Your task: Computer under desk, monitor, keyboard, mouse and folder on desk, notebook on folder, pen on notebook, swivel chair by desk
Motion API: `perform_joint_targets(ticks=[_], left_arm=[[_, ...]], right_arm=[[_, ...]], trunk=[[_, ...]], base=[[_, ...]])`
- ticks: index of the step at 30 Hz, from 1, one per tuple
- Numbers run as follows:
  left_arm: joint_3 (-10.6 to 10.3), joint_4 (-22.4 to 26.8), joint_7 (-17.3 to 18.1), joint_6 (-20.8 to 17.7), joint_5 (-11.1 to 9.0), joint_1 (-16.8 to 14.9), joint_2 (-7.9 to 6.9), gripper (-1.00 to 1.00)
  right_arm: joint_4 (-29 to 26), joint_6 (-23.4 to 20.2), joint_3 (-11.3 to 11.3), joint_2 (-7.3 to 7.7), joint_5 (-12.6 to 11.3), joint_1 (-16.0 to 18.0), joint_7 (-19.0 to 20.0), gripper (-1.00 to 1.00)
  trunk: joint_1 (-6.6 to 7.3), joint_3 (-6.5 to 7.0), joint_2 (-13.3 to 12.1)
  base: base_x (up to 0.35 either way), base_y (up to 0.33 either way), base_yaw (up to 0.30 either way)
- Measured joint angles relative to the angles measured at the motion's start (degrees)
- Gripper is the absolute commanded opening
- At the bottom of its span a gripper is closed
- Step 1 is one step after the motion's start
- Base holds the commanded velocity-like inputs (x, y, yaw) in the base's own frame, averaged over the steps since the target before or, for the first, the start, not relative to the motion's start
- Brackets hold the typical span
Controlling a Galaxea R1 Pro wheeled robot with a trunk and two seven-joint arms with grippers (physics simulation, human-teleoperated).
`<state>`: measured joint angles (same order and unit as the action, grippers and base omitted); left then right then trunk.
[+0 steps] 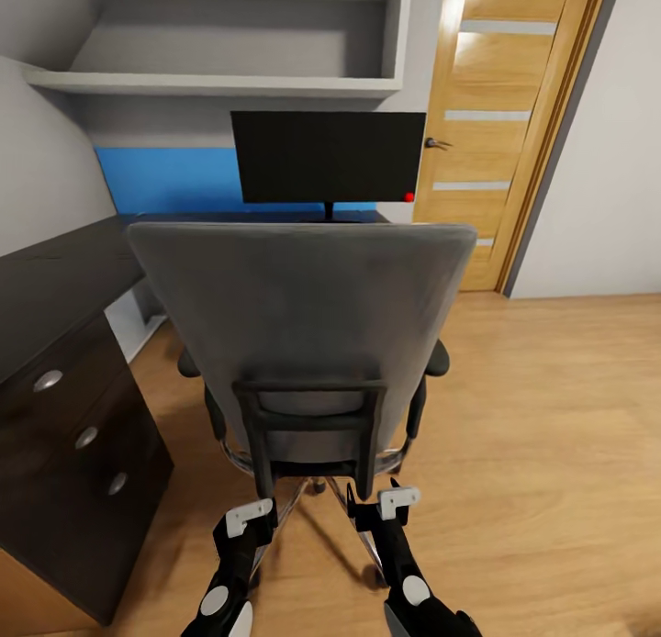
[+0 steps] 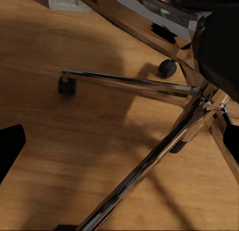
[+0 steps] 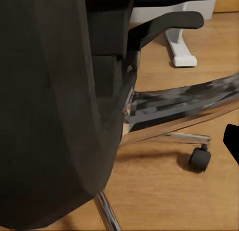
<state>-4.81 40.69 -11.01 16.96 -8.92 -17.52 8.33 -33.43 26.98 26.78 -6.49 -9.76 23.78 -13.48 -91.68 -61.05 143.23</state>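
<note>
**Robot behind the swivel chair, most of the tidying not yet visible**

The head view looks over a grey swivel chair (image 1: 303, 325), its backrest toward the camera. At twelve o'clock beyond it, the black monitor (image 1: 328, 156) already stands on the dark desk (image 1: 55, 279), which runs round to nine o'clock.

Both arms hang low at six o'clock. The left gripper (image 1: 246, 519) and right gripper (image 1: 397, 503) sit near the chair's chrome base (image 2: 149, 86), apart from it. Whether their fingers are spread or closed cannot be told.

The chair seat is hidden, so the folder cannot be confirmed. Keyboard, mouse, notebook and pen placements seem to remain.
</note>
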Motion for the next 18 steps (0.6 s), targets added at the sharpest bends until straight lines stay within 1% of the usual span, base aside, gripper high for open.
perform_joint_targets(ticks=[18], left_arm=[[0.0, 0.0, 0.0, 0.0, -0.1, 0.0, 0.00, 1.00]], right_arm=[[0.0, 0.1, -0.1, 0.01, -0.4, 0.0, -0.1, 1.00]], trunk=[[0.00, 0.00, 0.0]], base=[[0.334, 0.000, 0.000]])
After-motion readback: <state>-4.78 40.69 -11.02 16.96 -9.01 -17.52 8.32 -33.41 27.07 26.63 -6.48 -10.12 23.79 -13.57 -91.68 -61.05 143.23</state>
